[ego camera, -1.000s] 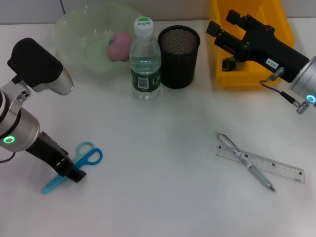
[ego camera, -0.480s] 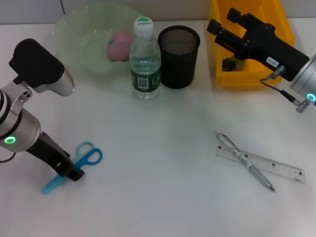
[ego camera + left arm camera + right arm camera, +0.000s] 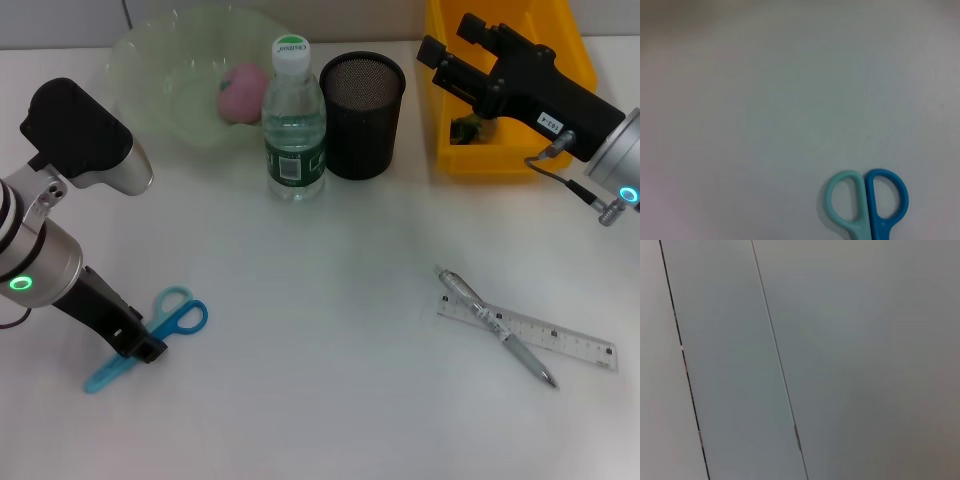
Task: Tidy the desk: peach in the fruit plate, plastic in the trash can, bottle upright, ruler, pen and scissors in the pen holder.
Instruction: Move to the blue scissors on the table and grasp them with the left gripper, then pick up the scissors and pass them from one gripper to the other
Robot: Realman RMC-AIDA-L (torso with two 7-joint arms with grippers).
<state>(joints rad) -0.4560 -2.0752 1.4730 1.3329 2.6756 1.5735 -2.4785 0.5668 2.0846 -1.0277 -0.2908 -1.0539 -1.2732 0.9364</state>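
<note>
Blue scissors (image 3: 170, 322) lie flat on the white desk at the front left; their handles also show in the left wrist view (image 3: 867, 205). My left gripper (image 3: 140, 345) is down at the scissors' middle, between handles and blades. My right gripper (image 3: 452, 42) is open and empty, raised over the yellow trash bin (image 3: 500, 158), which holds a dark scrap of plastic (image 3: 465, 128). The pink peach (image 3: 240, 92) lies in the clear green plate (image 3: 140, 60). The water bottle (image 3: 293, 120) stands upright beside the black mesh pen holder (image 3: 362, 115). A pen (image 3: 495, 325) lies across a clear ruler (image 3: 540, 338) at the front right.
Plate, bottle, pen holder and bin stand in a row along the back of the desk. The right wrist view shows only grey wall panels (image 3: 840, 340).
My right gripper has stayed still over the bin. My left gripper has closed a little at the scissors, which have not moved.
</note>
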